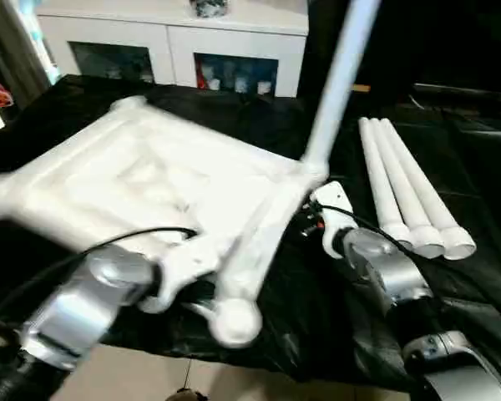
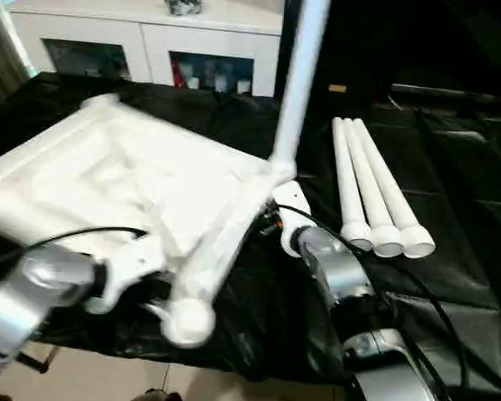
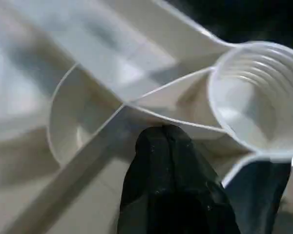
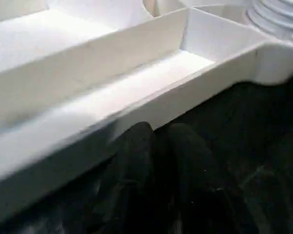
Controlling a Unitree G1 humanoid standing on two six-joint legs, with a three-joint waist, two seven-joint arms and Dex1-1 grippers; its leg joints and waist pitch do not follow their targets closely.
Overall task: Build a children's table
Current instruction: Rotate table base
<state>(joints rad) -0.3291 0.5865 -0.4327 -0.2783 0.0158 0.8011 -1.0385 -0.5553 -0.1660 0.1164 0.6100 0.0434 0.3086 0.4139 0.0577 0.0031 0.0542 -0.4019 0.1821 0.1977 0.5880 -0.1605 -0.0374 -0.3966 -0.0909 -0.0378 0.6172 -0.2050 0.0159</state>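
Top (image 1: 142,184) is seen upside down on the black cloth (image 1: 451,276), ribbed underside up, its near edge lifted and tilted. One leg (image 1: 338,79) is stood in the far right corner socket, rising out of frame. Three spare legs (image 1: 409,188) are laid side by side on the cloth to the right, well apart from the top. The near socket (image 3: 256,97) is empty, threads visible inside.

Step judged: second leg to be fitted. Next move calls for a spare leg to be fetched by the right arm and brought to an empty socket while the top is steadied.

Left gripper (image 3: 171,180): black fingers are pressed over a rib beside the empty socket; clamped on the top, it seems, though only one finger mass is made out. Right gripper (image 4: 158,161): fingers together, nothing between them, tips just under the top's edge wall near the fitted leg's corner.

A white cabinet (image 1: 175,38) is noted behind.
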